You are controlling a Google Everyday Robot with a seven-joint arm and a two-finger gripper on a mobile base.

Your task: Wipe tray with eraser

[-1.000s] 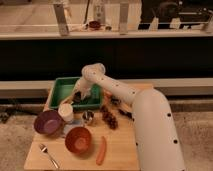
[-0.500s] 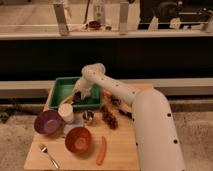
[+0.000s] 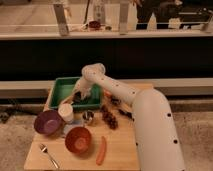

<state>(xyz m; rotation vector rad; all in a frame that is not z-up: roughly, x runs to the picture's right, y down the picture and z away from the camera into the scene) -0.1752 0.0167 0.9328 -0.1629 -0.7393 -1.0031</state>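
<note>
The green tray (image 3: 63,89) sits at the back left of the wooden table. My white arm (image 3: 120,92) reaches in from the lower right and bends down over the tray. My gripper (image 3: 80,96) is a dark shape low inside the tray, near its middle. The eraser does not show as a separate thing; if it is there, the gripper hides it.
In front of the tray stand a white cup (image 3: 65,112), a purple bowl (image 3: 47,123), an orange bowl (image 3: 78,139) and a small metal cup (image 3: 88,117). Dark grapes (image 3: 109,119), an orange stick-like piece (image 3: 101,150) and a fork (image 3: 48,155) lie on the table (image 3: 120,150).
</note>
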